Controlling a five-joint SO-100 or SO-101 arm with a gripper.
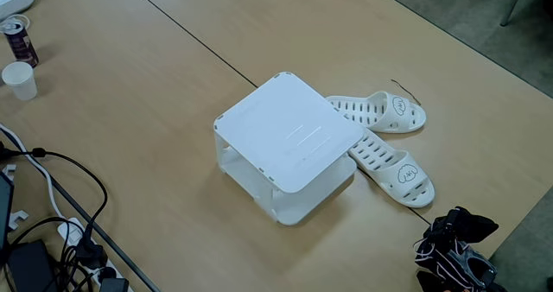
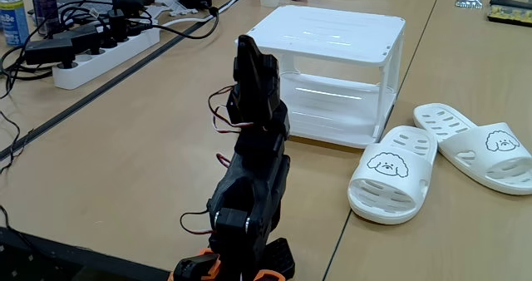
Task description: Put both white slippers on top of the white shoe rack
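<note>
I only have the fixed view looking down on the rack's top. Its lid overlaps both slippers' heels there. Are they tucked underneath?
Observer: No. In a fixed view, the nearer white slipper and the farther white slipper lie on the table beside the white shoe rack, outside its legs.
Operator: Anything inside the rack?
Observer: A bottom shelf shows through the side; I see nothing on it.
Operator: And the arm?
Observer: The arm stands folded upright in front of the rack. I cannot tell whether its gripper is open.
</note>
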